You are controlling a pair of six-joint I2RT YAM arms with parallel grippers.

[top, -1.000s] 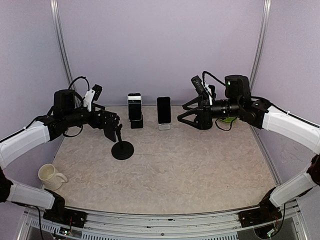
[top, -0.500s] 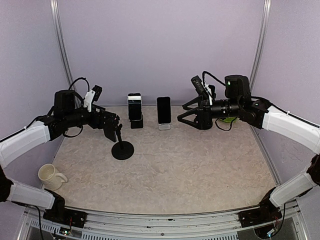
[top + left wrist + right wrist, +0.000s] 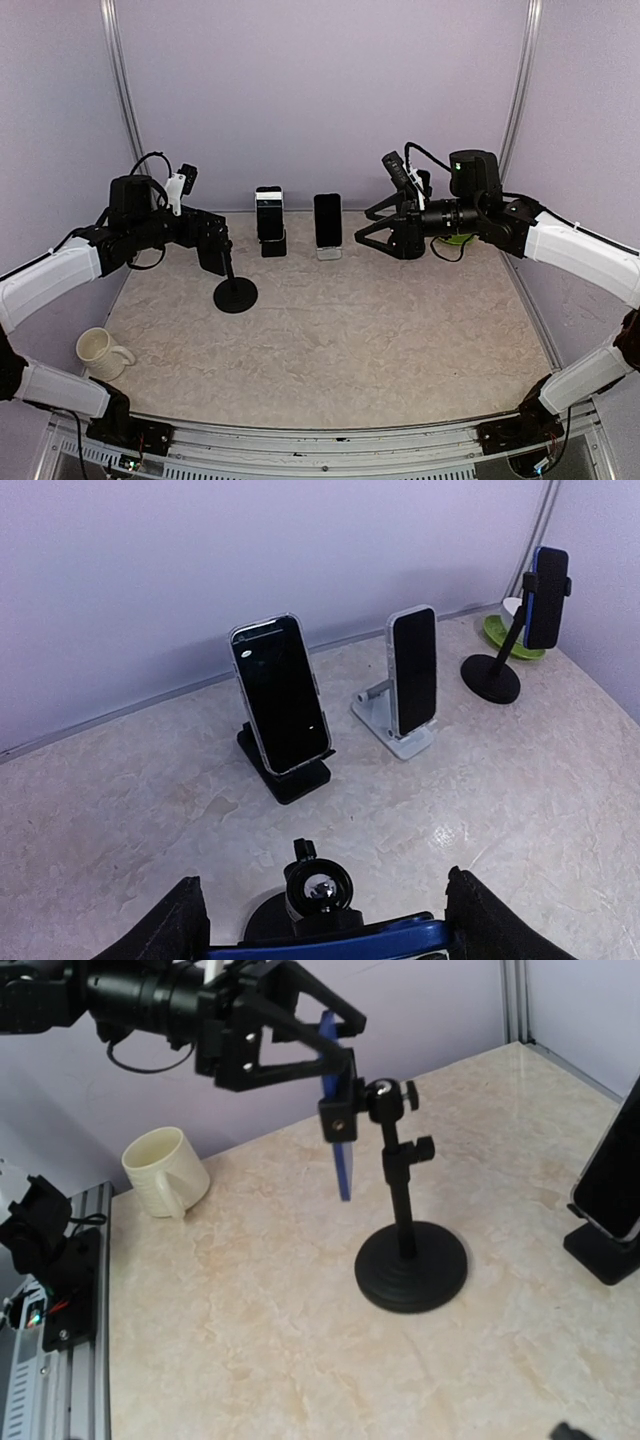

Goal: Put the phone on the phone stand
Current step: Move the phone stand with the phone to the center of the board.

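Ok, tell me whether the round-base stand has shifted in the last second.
Yes. The round-base stand slid slightly left, away from the black dock, with the blue phone it holds.

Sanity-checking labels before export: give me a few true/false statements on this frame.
1. The left fingers hold a blue-cased phone at the clamp of the round-base stand. True.
2. The right fingers grip a phone. False: they are open and empty.
3. The mug lies on its side. False: it stands upright.
4. At the back, the black stand and the white stand each carry a phone. True.
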